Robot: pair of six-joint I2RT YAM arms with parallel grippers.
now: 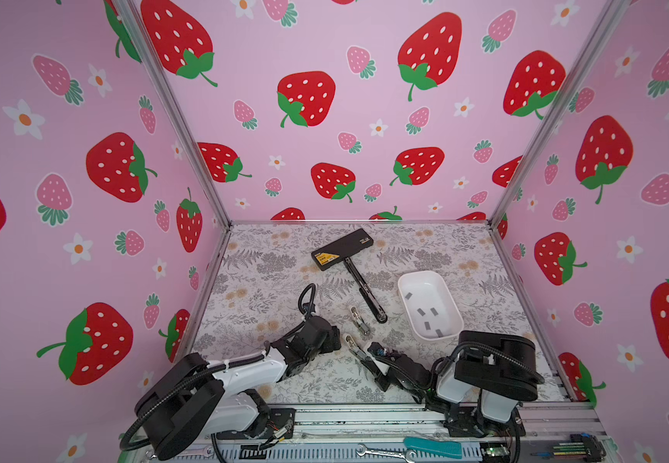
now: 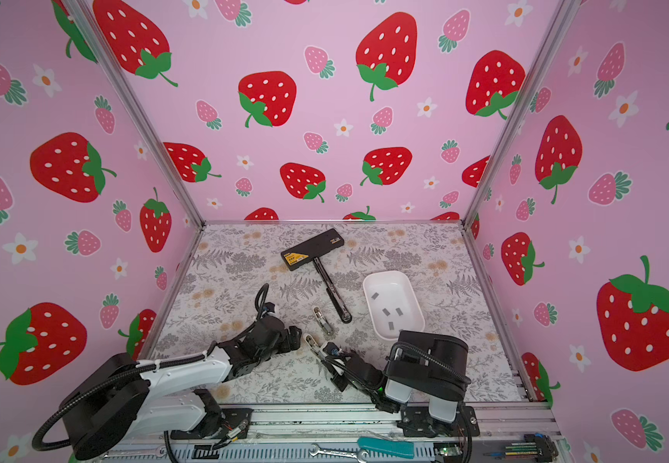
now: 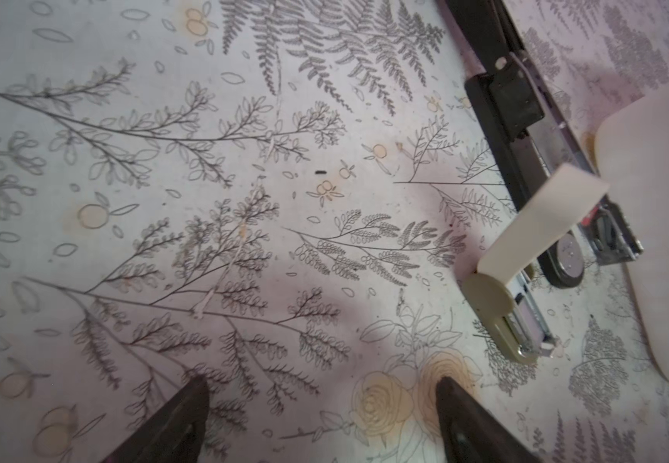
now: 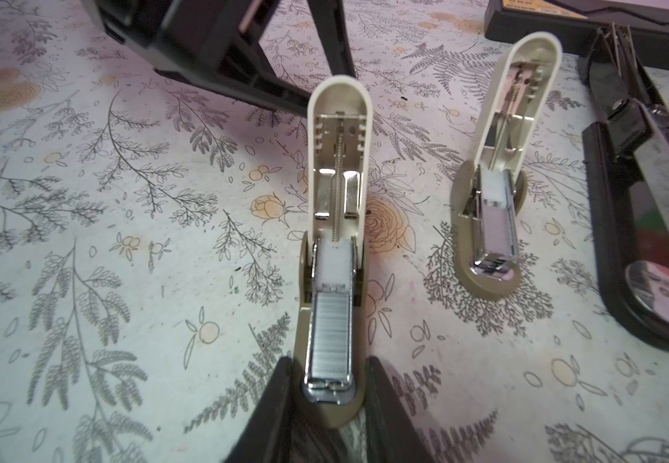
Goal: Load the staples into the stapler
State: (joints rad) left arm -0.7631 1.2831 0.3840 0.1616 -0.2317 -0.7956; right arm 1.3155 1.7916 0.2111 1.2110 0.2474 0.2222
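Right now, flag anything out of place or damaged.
Nothing spilled or damaged. The staples lie inside the white tray. The right hand grips a beige stapler, open and loaded; the second beige stapler and black stapler lie open too.

Right at the back lies the long stapler (image 1: 348,260), its arm running forward, a small stapler (image 1: 358,318) just left of its tip, the tray (image 1: 431,290) to the right holding loose staples (image 1: 421,312), and nearest the front a second small stapler (image 4: 334,240) sits between the right gripper (image 4: 328,362) fingers, a staple strip (image 4: 330,332) in its channel.
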